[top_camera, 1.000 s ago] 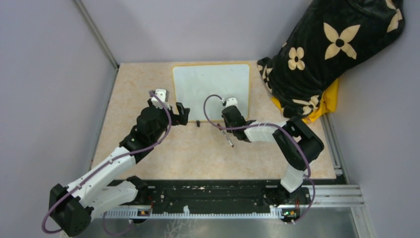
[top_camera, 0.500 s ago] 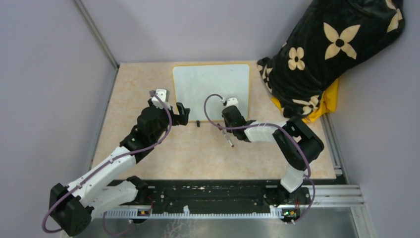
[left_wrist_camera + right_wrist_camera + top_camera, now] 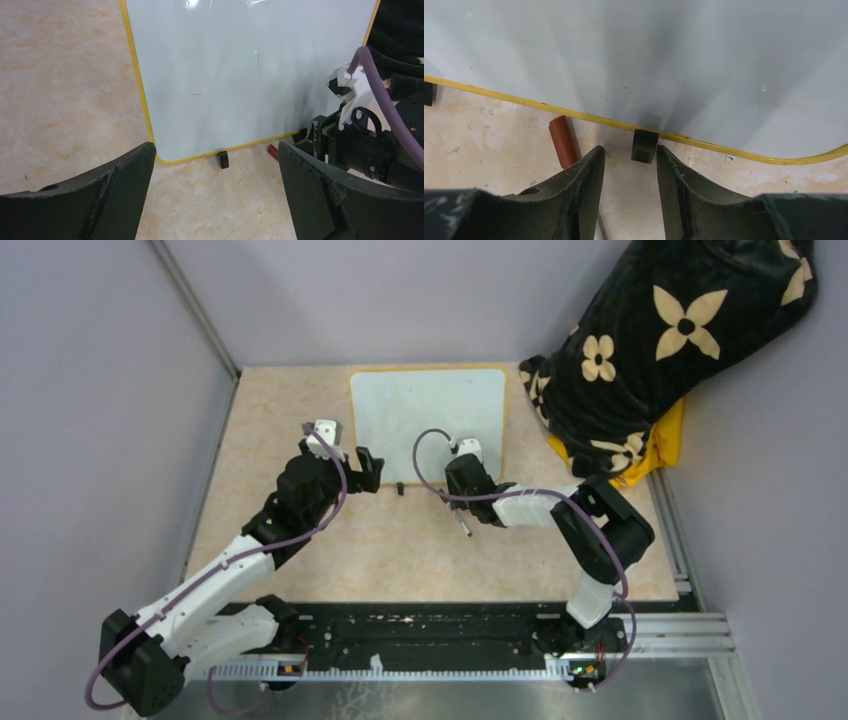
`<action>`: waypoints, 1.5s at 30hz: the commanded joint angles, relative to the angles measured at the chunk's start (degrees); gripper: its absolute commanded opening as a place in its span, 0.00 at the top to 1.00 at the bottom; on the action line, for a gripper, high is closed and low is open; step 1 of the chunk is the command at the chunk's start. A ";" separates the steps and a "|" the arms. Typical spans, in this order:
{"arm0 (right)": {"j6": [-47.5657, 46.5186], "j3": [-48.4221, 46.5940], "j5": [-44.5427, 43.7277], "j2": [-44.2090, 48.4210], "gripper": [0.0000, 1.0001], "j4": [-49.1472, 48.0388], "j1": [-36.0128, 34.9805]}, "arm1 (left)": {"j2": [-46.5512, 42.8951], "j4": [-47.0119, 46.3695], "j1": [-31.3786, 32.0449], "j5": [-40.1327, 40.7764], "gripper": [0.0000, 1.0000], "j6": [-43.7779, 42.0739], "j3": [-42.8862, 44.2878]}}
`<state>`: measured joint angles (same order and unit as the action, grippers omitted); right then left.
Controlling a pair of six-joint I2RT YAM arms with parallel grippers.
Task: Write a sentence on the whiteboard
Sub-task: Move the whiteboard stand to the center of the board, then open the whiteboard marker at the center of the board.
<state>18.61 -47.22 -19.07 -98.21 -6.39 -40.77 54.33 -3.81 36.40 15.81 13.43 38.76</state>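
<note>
**Both tools open at the whiteboard's lower edge**

The whiteboard (image 3: pixel 428 410) stands upright on the table (image 3: pixel 280 420), glossy face toward the robot. The left tool (image 3: pixel 368 470) hangs off the board's lower-left corner, fingers spread wide around nothing. The right tool (image 3: pixel 629 150) hangs at the board's lower edge, fingers apart, framing a black foot (image 3: pixel 644 146). A red-brown marker (image 3: pixel 563 141) lies just off that edge, beside the right tool; whether they touch is unclear.
</note>
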 commanded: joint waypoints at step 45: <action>1.15 8.09 8.86 16.43 0.42 2.60 -5.17 | -1.09 -0.31 0.40 -0.50 0.01 -0.07 1.95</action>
<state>23.11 -40.51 -15.66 -84.33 -0.36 -43.24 54.33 -3.81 36.40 15.42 13.43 38.76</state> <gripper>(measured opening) 0.579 0.989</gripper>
